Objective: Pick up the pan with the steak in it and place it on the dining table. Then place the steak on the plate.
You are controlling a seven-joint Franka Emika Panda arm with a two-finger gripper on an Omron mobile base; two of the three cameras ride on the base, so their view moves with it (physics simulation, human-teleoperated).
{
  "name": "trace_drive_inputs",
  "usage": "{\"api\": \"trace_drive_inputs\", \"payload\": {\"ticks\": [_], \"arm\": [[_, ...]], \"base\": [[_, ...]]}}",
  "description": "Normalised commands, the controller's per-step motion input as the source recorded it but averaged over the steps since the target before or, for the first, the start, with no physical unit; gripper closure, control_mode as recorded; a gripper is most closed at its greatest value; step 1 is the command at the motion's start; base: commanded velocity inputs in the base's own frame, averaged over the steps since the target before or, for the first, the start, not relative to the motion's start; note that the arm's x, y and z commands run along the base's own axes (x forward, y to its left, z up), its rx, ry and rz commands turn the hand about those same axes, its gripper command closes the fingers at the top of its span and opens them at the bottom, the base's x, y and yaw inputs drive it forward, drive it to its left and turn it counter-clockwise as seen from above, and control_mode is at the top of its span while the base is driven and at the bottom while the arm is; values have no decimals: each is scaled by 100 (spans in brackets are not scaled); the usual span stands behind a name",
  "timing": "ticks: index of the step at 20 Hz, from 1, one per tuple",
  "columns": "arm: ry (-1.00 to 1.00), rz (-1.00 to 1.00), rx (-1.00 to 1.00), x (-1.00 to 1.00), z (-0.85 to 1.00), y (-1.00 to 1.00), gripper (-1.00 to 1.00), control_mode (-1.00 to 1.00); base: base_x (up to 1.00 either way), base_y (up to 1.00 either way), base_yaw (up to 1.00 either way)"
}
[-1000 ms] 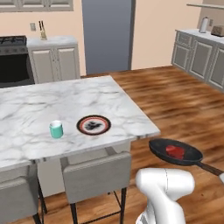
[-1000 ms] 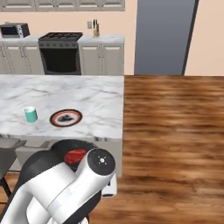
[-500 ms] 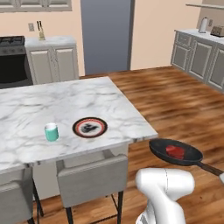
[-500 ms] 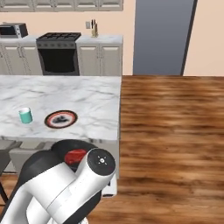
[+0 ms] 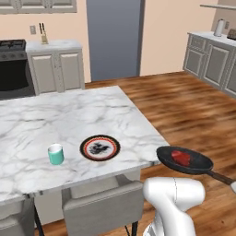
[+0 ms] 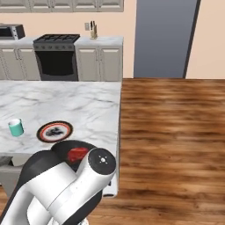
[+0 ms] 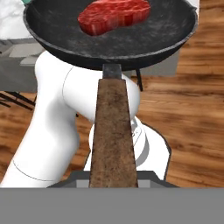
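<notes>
The black pan (image 5: 184, 161) hangs in the air just off the right end of the dining table (image 5: 69, 117), level with its top. The red steak (image 5: 181, 157) lies inside it. In the hand view the pan (image 7: 109, 33) with the steak (image 7: 114, 15) is straight ahead, and its brown handle (image 7: 113, 131) runs back into my gripper (image 7: 113, 180), which is shut on the handle's end. The red-rimmed plate (image 5: 100, 148) lies on the table near its front edge, left of the pan. In the right base view my arm hides most of the pan (image 6: 66, 147); the steak (image 6: 78, 154) and plate (image 6: 54, 131) show.
A teal cup (image 5: 56, 154) stands on the table left of the plate. Grey stools (image 5: 103, 207) are tucked under the table's near side. A stove (image 6: 57, 57) and cabinets line the back wall. Wooden floor (image 6: 176, 132) stretches to the right.
The whole scene has slid down and closer in both base views, so the base has driven toward the table. The pan with the steak keeps its place relative to the arm.
</notes>
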Motion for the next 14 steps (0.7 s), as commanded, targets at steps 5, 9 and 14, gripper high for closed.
{"api": "trace_drive_inputs", "payload": {"ticks": [5, 9, 14], "arm": [[0, 0, 0, 0, 0, 0, 100, 100], [0, 0, 0, 0, 0, 0, 100, 100], [0, 0, 0, 27, -1, 0, 100, -100]], "base": [[80, 0, 0], [75, 0, 0], [39, 0, 0]]}}
